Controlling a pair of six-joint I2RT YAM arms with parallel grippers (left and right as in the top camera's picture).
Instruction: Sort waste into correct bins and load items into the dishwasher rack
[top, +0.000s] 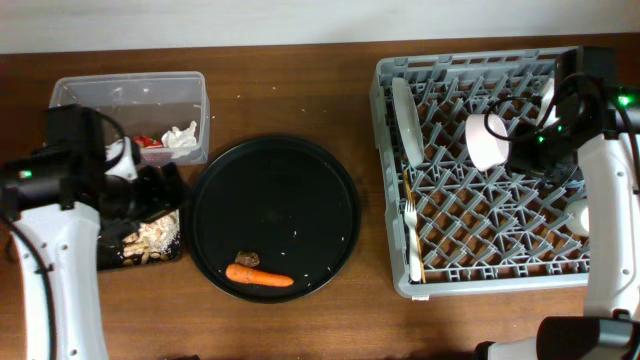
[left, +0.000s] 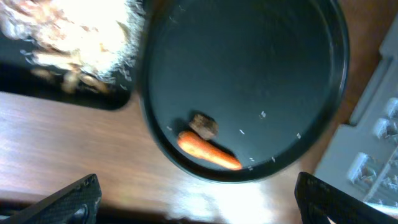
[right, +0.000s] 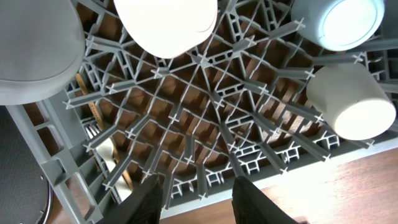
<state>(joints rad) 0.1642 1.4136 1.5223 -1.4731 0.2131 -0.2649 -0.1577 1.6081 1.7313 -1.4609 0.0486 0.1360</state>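
The orange carrot (top: 260, 277) and the small brown lump (top: 247, 259) lie at the front of the large round black tray (top: 275, 170). Both also show in the left wrist view, the carrot (left: 208, 151) and the lump (left: 203, 124). My left gripper (top: 150, 190) is wide open and empty (left: 198, 190), over the shallow black tray (top: 172, 255) of beige scraps (top: 152, 238). The clear tub (top: 130, 90) holds the red wrapper (top: 150, 142) and white tissue (top: 182, 137). My right gripper (top: 530, 150) hovers open and empty (right: 196, 196) over the dishwasher rack (top: 480, 275).
In the rack stand the grey plate (top: 405, 120), a pale bowl (top: 487, 140), the white cup (right: 351, 102), the light-blue cup (right: 339, 22), the white fork (top: 413, 240) and the chopstick (top: 407, 195). Bare wooden table (top: 300, 330) lies in front.
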